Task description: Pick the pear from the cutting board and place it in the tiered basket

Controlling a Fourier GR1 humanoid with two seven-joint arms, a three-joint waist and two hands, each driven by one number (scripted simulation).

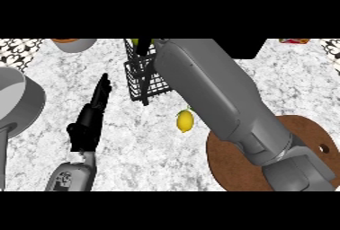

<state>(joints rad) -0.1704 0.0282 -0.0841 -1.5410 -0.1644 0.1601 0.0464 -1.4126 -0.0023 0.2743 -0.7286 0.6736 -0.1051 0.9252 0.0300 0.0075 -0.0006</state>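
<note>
My right forearm (219, 99) reaches from the lower right up over the black wire tiered basket (140, 78) at the top centre. Only a dark bit of the right hand (143, 48) shows at the basket's top, beside a small yellow-green patch (135, 42) that may be the pear. The round brown cutting board (229, 161) lies at the lower right, partly under the forearm, with no fruit showing on it. My left hand (90, 117) rests open on the counter at the left, fingers straight and pointing away.
A yellow lemon (185, 120) lies on the counter between the basket and the board. A large grey pot (16, 103) stands at the left edge. A bowl (74, 43) sits at the top left, a red item (293, 41) at the top right.
</note>
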